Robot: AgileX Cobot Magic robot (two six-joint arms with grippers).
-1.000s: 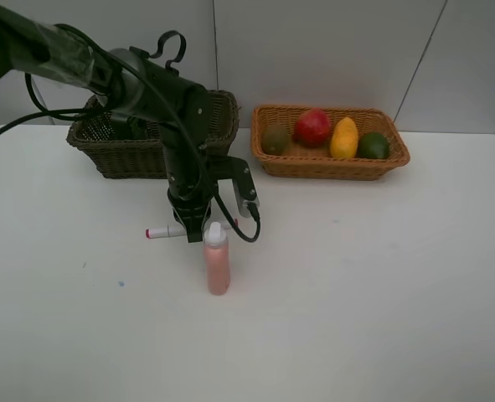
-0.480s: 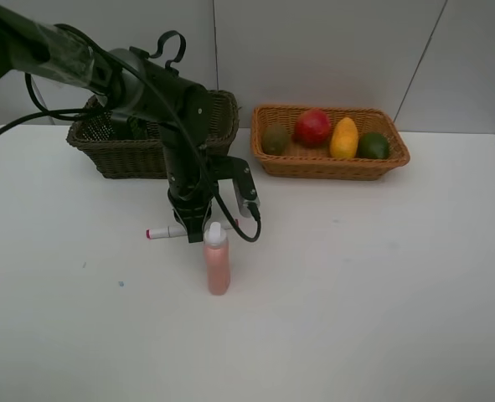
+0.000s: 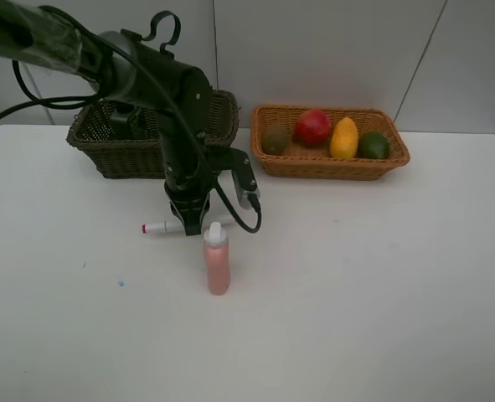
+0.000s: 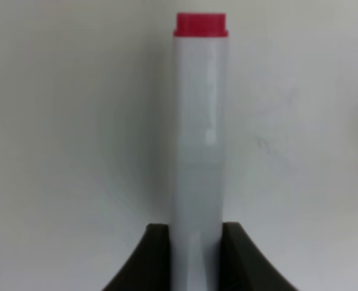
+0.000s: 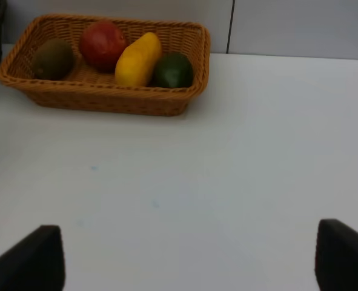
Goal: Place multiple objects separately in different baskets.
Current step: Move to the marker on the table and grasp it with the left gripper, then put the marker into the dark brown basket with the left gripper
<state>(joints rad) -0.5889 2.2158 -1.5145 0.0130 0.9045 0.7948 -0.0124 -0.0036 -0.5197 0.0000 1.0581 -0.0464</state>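
- Left wrist view: left gripper (image 4: 194, 254) clamped on white marker (image 4: 198, 151), low over table (image 3: 381, 293), near side of dark basket (image 3: 121, 155).
- Likely light, rigid, smooth; barrel grip suits.
- Right gripper (image 5: 188, 260) spread wide, empty.

Nothing to read here: the white marker (image 4: 199, 139) shows a plain barrel, the small pink bottle (image 3: 218, 264) carries no legible label, and neither woven basket bears any lettering, number or sign.
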